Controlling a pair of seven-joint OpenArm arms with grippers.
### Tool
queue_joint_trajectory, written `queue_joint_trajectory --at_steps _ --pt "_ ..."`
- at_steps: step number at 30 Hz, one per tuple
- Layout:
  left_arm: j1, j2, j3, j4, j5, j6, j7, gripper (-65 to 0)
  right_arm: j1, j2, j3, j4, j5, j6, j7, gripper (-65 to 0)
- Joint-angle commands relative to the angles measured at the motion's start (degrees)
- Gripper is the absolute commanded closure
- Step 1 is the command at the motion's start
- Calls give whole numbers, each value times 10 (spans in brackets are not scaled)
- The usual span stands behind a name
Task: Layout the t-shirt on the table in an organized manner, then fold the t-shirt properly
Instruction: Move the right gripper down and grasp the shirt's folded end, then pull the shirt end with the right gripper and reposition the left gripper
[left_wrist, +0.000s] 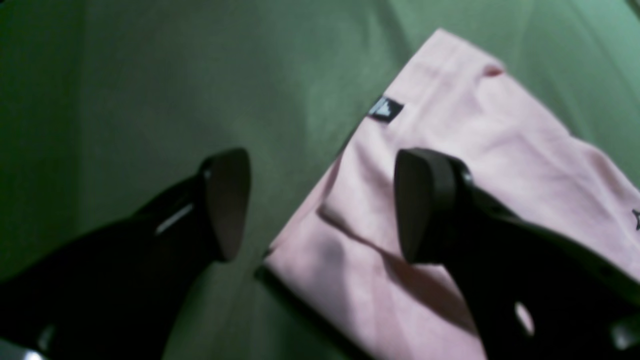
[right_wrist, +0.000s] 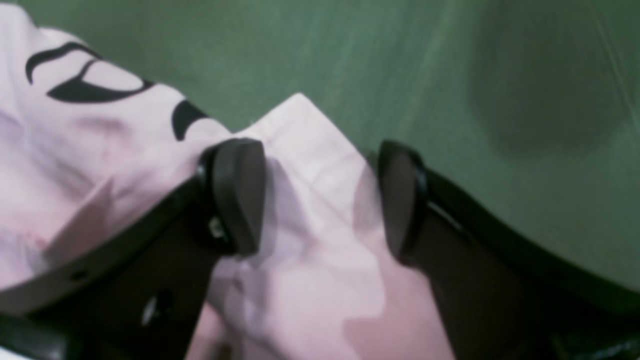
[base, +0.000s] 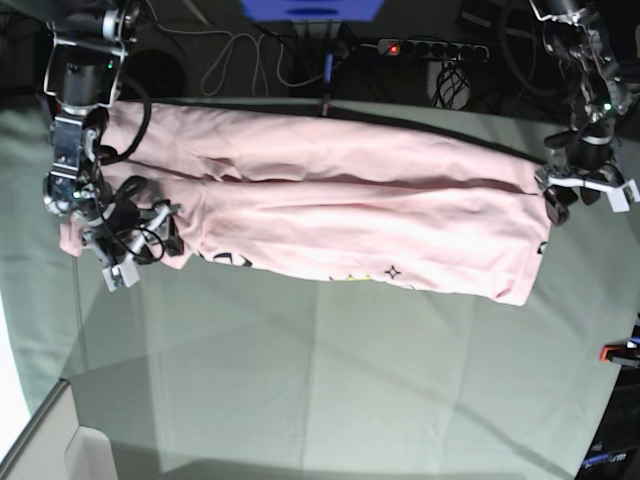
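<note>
Here, both black grippers, left (left_wrist: 320, 205) and right (right_wrist: 320, 197), gape empty over the folded pale pink cotton t-shirt (base: 330, 215) lying on the grey-green clothed table (base: 330, 380).

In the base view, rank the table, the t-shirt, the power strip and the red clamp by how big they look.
1. Table.
2. T-shirt.
3. Power strip.
4. Red clamp, cut off at the edge, so its full size is unsure.
</note>
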Motion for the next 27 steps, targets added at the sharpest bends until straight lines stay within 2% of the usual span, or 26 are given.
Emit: queue_joint_trajectory --at_steps 1,5,10,16,22,27 --pt "-4 -8 -3 7 -5 -3 -12 -437 4 5 0 -9 -5 4 -17 -340" --pt "-5 -8 -3 7 -5 -3 -12 -437 4 5 0 -12 -5 4 -16 -219" --pt "-5 -7 -3 7 -5 -3 -12 -437 11 4 3 15 -5 4 -16 -1" --pt "-5 -7 -3 7 -5 -3 -12 -437 -32 1 5 147 -1 4 -17 0" --pt "-6 -7 -2 7 -5 -3 -12 -437 -105 -18 13 275 -1 4 -17 0" --pt "-6 -7 0 8 -5 -3 -12 -437 -122 -51 58 328 -2 4 -16 0"
